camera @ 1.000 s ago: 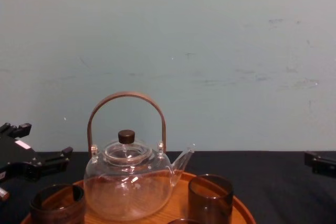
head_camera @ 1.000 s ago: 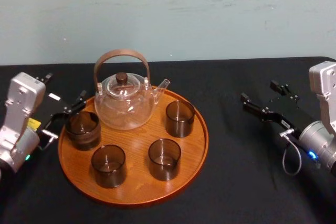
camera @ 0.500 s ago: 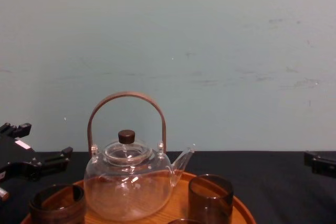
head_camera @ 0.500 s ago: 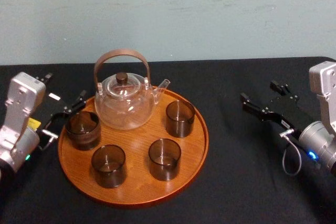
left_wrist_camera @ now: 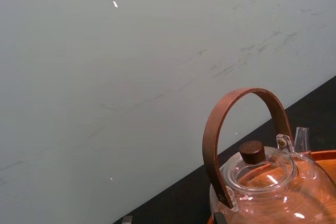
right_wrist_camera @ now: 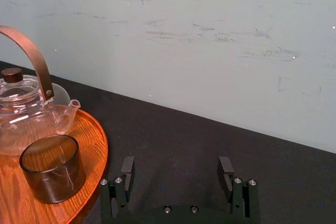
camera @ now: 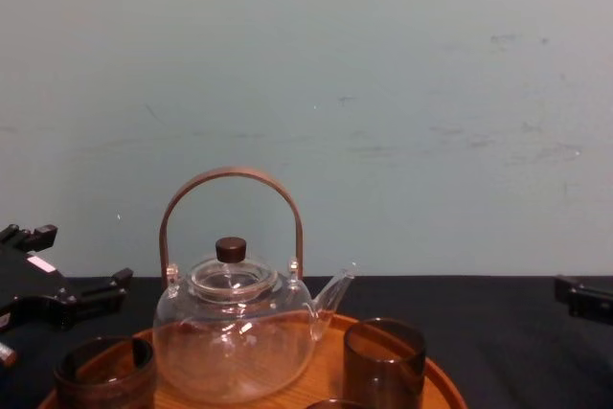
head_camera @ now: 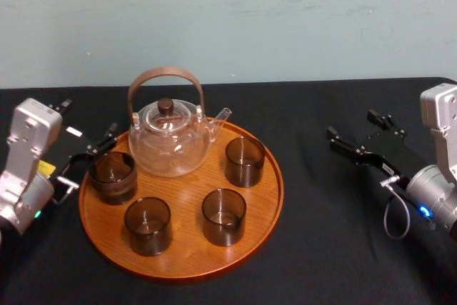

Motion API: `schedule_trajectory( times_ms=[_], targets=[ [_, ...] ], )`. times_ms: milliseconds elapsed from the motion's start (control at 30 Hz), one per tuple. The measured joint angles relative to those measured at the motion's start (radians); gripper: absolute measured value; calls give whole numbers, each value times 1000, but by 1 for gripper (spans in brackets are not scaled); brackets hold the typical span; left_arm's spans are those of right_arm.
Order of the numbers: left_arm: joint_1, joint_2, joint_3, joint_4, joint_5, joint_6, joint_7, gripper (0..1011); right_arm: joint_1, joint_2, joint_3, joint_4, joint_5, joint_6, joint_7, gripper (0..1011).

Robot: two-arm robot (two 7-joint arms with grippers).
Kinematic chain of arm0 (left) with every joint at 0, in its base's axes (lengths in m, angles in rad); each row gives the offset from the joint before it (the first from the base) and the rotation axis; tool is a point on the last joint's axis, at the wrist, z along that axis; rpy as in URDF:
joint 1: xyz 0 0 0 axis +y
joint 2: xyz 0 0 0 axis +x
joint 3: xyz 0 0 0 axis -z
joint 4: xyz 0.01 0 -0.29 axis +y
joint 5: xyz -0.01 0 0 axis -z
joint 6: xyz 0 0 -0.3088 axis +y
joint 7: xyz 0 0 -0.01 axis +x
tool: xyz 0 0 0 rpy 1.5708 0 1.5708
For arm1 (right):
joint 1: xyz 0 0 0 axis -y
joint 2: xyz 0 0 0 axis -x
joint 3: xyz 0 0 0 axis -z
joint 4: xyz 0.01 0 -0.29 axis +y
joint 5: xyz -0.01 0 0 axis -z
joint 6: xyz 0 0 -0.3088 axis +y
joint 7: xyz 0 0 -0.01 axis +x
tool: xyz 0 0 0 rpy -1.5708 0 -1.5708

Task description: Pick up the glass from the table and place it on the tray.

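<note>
Count: four dark glasses (head_camera: 245,161), one clear teapot (head_camera: 170,137) and one tray (head_camera: 250,226), all on the table (head_camera: 314,248). The glass (head_camera: 112,175) at the tray's left edge stands upright on the tray, mouth up, long axis vertical. It is just beside the left gripper (head_camera: 87,121), whose fingers are spread and grasp nothing. The right gripper (head_camera: 350,123) hangs well right of the tray, likewise released. Head view takes in all four glasses. Right wrist view takes in one, by the spout (right_wrist_camera: 68,114).
</note>
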State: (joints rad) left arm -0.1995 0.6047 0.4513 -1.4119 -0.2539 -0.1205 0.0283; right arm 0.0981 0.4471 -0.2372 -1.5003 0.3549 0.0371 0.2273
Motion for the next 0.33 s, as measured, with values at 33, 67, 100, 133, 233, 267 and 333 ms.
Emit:
schedule_trajectory(
  times_ms=[33, 67, 100, 133, 233, 267, 333],
  targets=[
    [0, 0, 0, 0, 0, 0, 0, 1001, 0, 0, 0, 0, 0, 0, 0, 1002],
    [0, 0, 0, 0, 0, 0, 0, 1001, 0, 0, 0, 0, 0, 0, 0, 1002],
    [0, 0, 0, 0, 0, 0, 0, 1001, 0, 0, 0, 0, 0, 0, 0, 1002],
    [0, 0, 0, 0, 0, 0, 0, 1001, 0, 0, 0, 0, 0, 0, 0, 1002],
    [0, 0, 0, 0, 0, 0, 0, 1001, 0, 0, 0, 0, 0, 0, 0, 1003],
    [0, 0, 0, 0, 0, 0, 0, 1001, 0, 0, 0, 0, 0, 0, 0, 1002],
    [0, 0, 0, 0, 0, 0, 0, 1001, 0, 0, 0, 0, 0, 0, 0, 1003]
  ],
)
